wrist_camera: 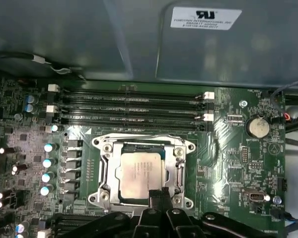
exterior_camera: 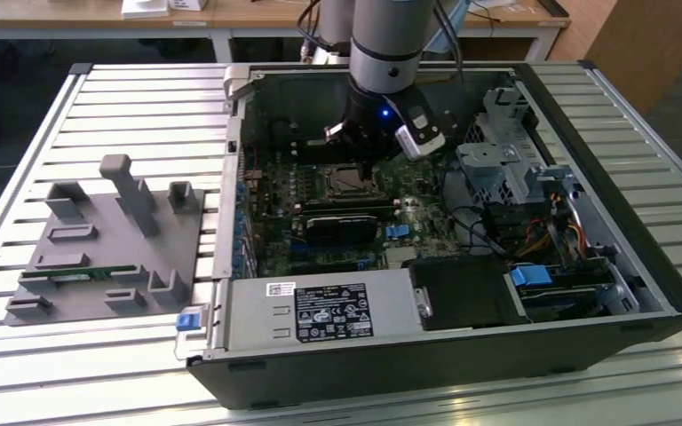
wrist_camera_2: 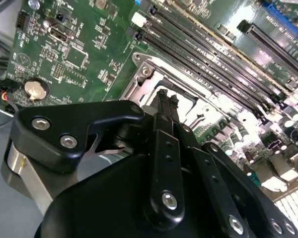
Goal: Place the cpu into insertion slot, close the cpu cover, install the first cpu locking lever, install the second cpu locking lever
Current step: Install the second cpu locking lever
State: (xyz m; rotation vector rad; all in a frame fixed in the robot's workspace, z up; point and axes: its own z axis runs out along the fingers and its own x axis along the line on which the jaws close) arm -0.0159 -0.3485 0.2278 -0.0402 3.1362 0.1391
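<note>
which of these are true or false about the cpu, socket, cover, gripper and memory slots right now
1. The cpu sits in the socket. True.
2. The cover lies flat around the cpu. True: its silvery frame borders the chip on all sides in the first wrist view.
3. The gripper hangs over the grey fixture outside the case. False: it is inside the computer case, at the socket's edge.
4. The memory slots hold memory sticks. False: they look empty in the first wrist view.
5. A round coin battery sits on the board. True.
6. The cpu lies on the slatted table. False: it is in the socket on the board.
</note>
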